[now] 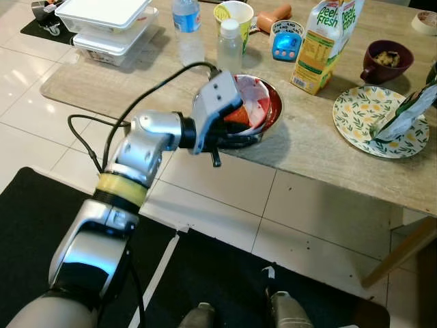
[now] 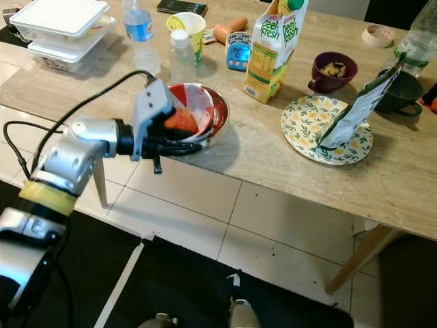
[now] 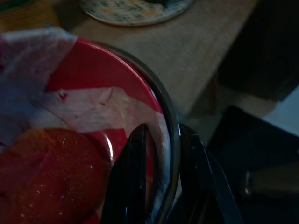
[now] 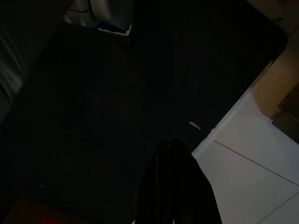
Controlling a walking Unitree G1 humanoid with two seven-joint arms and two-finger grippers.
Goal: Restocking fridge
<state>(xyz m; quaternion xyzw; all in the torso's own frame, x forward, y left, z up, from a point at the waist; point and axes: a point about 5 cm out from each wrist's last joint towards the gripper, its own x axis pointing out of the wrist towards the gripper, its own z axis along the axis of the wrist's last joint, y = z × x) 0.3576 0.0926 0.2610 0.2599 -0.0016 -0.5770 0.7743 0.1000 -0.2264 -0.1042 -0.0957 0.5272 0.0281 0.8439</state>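
A metal bowl stands near the front edge of the wooden table. It holds something red and orange under crumpled clear wrap. My left gripper is open around the bowl's near rim. In the left wrist view one black finger lies inside the bowl and the other outside, with the rim between them. The bowl rests on the table. My right gripper hangs idle over a black floor mat, its fingers together.
Behind the bowl stand a small bottle, a water bottle, a yellow cup, a blue timer and a juice carton. Stacked white containers sit at the far left. A floral plate with a bag and a maroon mug are on the right.
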